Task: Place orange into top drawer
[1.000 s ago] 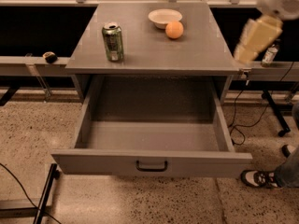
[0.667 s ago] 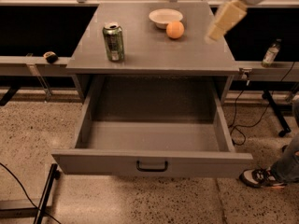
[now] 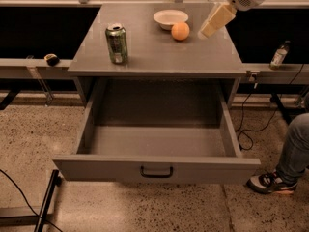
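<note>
**Operator:** Where is the orange?

**Describer:** Your orange point(image 3: 180, 31) sits on the grey desk point(image 3: 159, 59), toward the back edge and a little right of centre. Nothing is holding it. It is just in front of a shallow white bowl point(image 3: 170, 17) and slightly to the bowl's right, close enough that they may touch, though I cannot tell.

**Operator:** And my gripper?

**Describer:** Your gripper point(image 3: 208, 29) is a cream-coloured wedge hanging over the desk near the back right corner, just right of the orange and apart from it. It slants down and to the left from a white wrist at the upper right. I cannot tell whether it is spread or closed, and it carries nothing that I can see.

**Operator:** What about the top drawer?

**Describer:** The top drawer point(image 3: 157, 167) is pulled well out from under the front edge of the desk, and its grey inside is bare. A dark pull handle point(image 3: 156, 171) sits at the centre of its flat front panel.

**Operator:** Anything else nearby?

**Describer:** A green drink can point(image 3: 117, 43) stands upright near the left edge of the desk, well apart from the orange. Past the right edge, a small bottle point(image 3: 279, 55) stands on a rail. A person's jeans leg point(image 3: 295, 146) and shoe point(image 3: 269, 183) show at the lower right, on the speckled floor.
</note>
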You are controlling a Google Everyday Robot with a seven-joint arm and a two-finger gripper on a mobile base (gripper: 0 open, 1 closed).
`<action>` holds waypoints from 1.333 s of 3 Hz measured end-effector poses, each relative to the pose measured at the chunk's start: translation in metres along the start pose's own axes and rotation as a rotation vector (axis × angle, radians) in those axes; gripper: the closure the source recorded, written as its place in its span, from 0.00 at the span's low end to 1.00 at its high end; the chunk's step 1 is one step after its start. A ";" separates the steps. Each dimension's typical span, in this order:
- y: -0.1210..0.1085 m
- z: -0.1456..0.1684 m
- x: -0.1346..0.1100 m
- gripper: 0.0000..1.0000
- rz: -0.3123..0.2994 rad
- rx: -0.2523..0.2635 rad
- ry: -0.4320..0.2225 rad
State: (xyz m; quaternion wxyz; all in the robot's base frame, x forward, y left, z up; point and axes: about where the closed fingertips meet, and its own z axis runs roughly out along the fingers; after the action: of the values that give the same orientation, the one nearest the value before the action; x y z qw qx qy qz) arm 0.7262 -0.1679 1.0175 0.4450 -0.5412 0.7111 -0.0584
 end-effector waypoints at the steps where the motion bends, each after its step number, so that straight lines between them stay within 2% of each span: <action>1: -0.004 0.024 0.011 0.00 0.076 0.039 -0.026; 2: 0.013 0.087 0.058 0.00 0.234 0.074 0.003; 3: 0.012 0.141 0.083 0.00 0.370 0.141 -0.011; 4: -0.006 0.146 0.076 0.00 0.434 0.215 -0.073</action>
State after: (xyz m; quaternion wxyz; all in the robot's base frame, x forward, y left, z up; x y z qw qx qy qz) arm 0.8312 -0.1746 0.8905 0.5276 -0.3271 0.7838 -0.0175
